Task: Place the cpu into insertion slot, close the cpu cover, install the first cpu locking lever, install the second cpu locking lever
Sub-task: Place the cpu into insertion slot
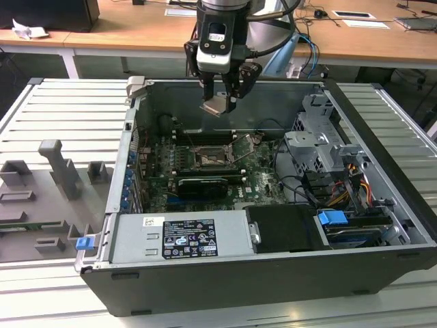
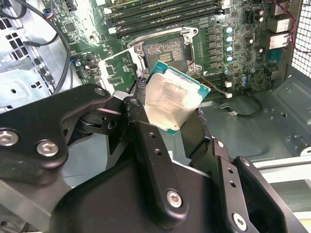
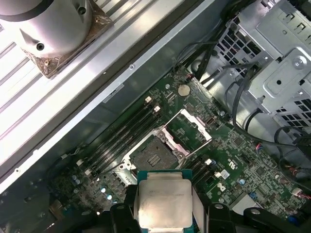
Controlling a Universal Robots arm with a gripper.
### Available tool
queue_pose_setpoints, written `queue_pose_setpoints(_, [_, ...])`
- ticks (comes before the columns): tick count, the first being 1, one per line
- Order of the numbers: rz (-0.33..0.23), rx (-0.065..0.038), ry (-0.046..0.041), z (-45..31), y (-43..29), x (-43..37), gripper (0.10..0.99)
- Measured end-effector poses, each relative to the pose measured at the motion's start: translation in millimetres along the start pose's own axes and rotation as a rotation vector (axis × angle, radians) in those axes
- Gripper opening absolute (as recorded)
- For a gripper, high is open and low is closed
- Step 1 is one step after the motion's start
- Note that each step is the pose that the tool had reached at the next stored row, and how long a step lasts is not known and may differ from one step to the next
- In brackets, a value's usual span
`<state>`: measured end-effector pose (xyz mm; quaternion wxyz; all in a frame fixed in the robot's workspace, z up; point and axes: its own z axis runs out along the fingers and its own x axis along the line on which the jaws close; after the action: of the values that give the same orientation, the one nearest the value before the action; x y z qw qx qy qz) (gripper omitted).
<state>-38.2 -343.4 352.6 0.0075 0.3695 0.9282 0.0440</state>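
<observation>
CPU poised over open socket: a cpu [image 1: 217,104] is gripped by its edges in the closed pincer [image 1: 229,96] and held in the air above the open computer case [image 1: 382,225], well clear of the board. The insertion slot [image 3: 153,154] is seen bare below it, with the cpu cover [image 3: 193,127] swung open on its hinge just beside the socket.

In the exterior view the chip is seen tilted rather than level, and in the second wrist view much of it stands out past the fingers. A slip is judged the first risk, since a chip held this way could be dropped onto the board or shifted in the grip. If it were brought down tilted or turned off square, a corner could be driven into the socket's fine contacts and these be bent. The raised cover and the memory slots [image 2: 165,14] lie close by and could be struck on a descent made off line.
</observation>
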Motion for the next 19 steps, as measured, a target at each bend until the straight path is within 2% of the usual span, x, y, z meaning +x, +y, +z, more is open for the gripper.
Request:
queue_pose_setpoints(7, [0.057, -0.001, -0.0050, 0.4, -0.1, 0.0, 0.533])
queue_pose_setpoints(10, [0.106, -0.002, -0.0093, 0.7, -0.1, 0.0, 0.533])
queue_pose_setpoints(12, [0.166, -0.003, -0.0145, 1.2, -0.1, 0.0, 0.533])
queue_pose_setpoints(19, [0.289, -0.005, -0.0253, 2.2, -0.2, -0.1, 0.533])
